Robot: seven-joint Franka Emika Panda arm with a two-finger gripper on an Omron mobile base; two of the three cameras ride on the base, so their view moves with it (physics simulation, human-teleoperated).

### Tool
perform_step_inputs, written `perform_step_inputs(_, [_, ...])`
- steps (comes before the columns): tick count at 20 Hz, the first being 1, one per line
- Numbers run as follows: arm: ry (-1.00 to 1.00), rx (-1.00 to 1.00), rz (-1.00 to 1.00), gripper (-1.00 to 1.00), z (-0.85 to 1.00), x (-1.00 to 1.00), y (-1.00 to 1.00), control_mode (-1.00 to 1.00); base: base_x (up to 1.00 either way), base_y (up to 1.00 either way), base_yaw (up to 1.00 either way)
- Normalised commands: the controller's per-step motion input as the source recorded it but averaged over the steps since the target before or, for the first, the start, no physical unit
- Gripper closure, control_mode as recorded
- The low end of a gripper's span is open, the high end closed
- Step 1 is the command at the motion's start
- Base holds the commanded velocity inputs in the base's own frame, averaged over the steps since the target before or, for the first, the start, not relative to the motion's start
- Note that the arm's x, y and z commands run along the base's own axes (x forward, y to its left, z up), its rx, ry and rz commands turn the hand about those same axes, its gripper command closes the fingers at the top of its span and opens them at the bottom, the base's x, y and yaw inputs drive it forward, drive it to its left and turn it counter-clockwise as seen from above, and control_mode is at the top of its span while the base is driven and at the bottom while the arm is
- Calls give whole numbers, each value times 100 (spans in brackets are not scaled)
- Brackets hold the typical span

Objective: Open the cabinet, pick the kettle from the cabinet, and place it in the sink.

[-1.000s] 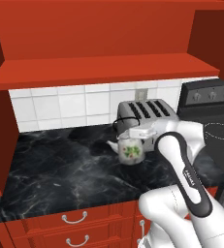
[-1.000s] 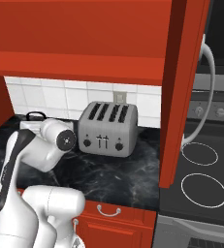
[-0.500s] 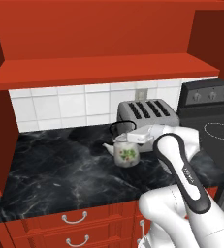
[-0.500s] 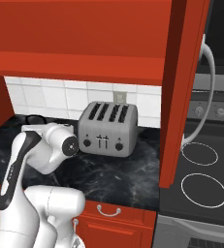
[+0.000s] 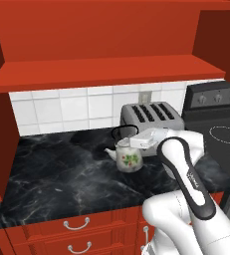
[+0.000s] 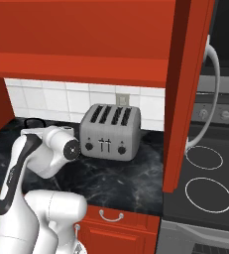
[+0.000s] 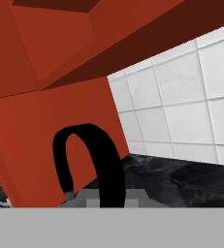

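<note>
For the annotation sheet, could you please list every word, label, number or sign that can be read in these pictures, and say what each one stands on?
No text can be read.
Robot arm: a small light marking on the dark strip, too small to read.
Kettle: a red-and-green floral mark, no lettering.
Toaster: small symbols beside the front knobs, too blurred to read.
Stove: knobs with no legible markings.

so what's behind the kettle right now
The silver toaster stands behind the kettle, then white tile wall. The shut gripper holds the kettle's hoop handle; the arm covers the counter beside it.
</note>
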Motion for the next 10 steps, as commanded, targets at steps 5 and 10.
perform_step_inputs(5, [0,0,0,100,0,0,0,-100,0,0,0])
perform_step_inputs(10, [0,0,0,100,0,0,0,-100,0,0,0])
